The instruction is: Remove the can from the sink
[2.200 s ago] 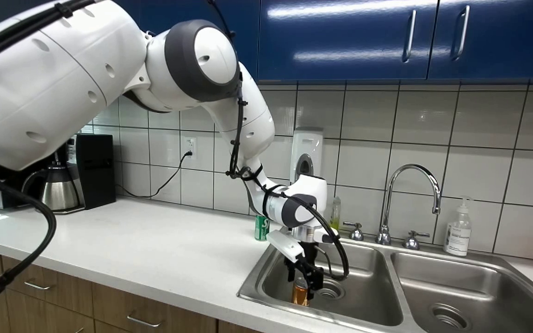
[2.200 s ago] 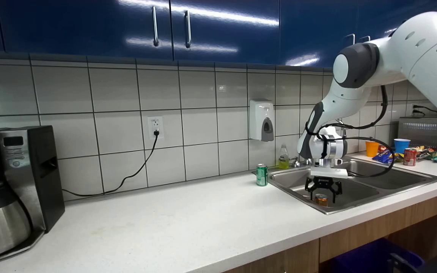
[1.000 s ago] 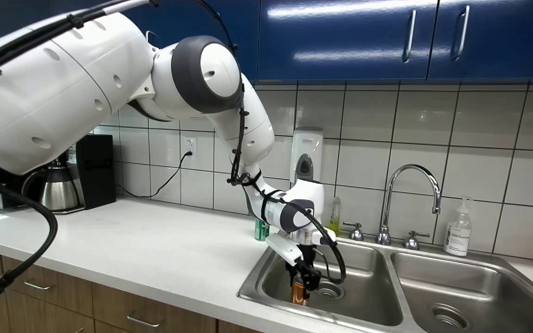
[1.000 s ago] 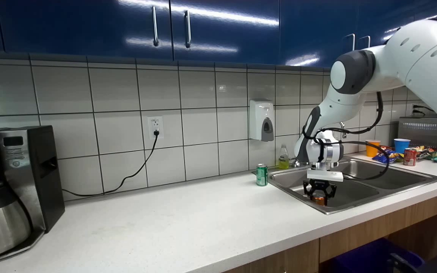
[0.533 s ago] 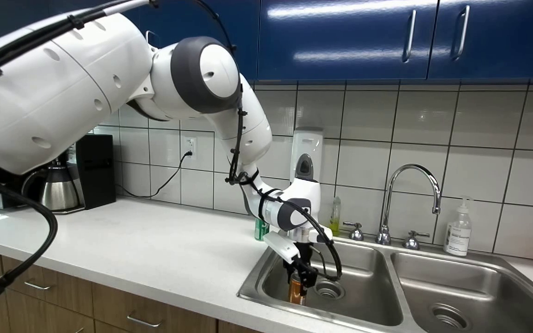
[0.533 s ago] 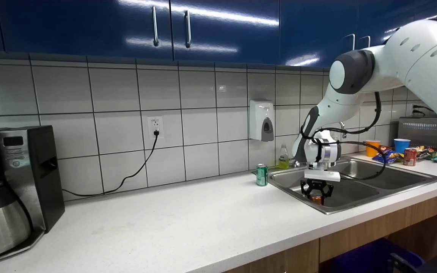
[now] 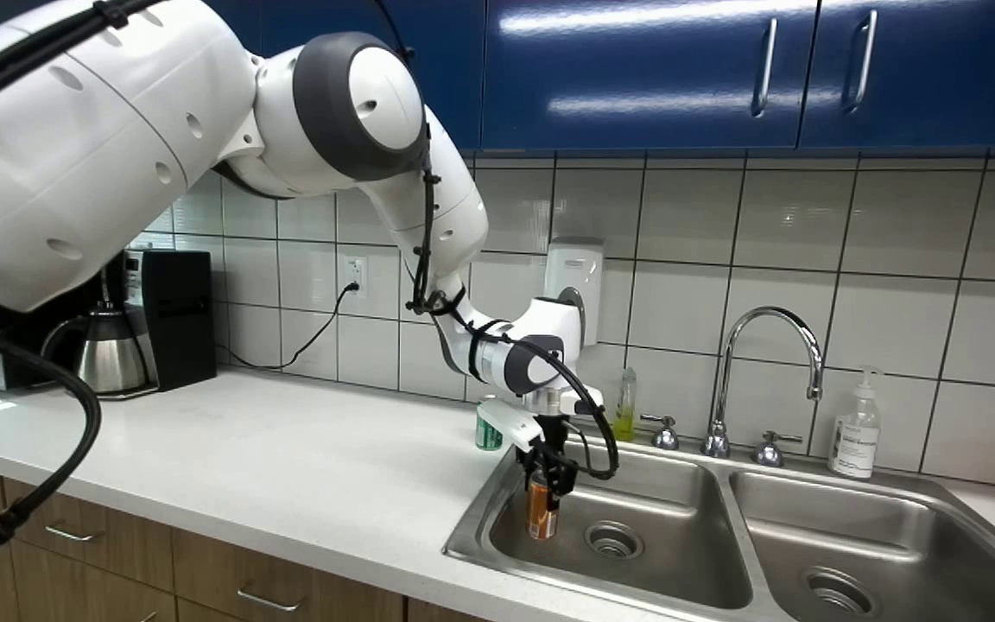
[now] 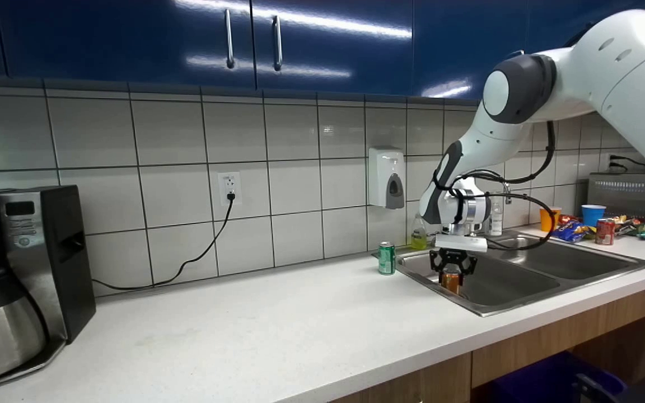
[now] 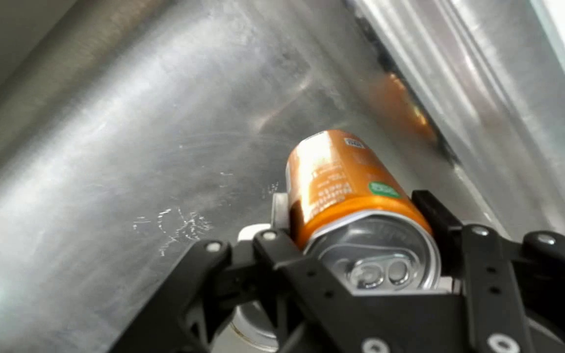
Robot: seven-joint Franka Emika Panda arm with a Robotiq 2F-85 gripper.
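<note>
Wrist view: the claw (image 9: 355, 212) grasps the can (image 9: 346, 171), its fingers (image 9: 437, 215) pressed to either side near the silvery top. Both exterior views place the can inside the sink (image 7: 471, 527), in the basin (image 7: 679, 557) next to the long stretch of counter (image 7: 290, 466), set back from the counter's front edge. It looks raised off the basin floor; by how much I cannot tell. Its lower end seems below the rim, so moving sideways before lifting higher could bang it there, tilting it or prying it loose. Smooth sides held only high up may also slip. Swinging wide toward the counter's back edge could topple the green can (image 8: 387, 259) standing just beside the sink.
</note>
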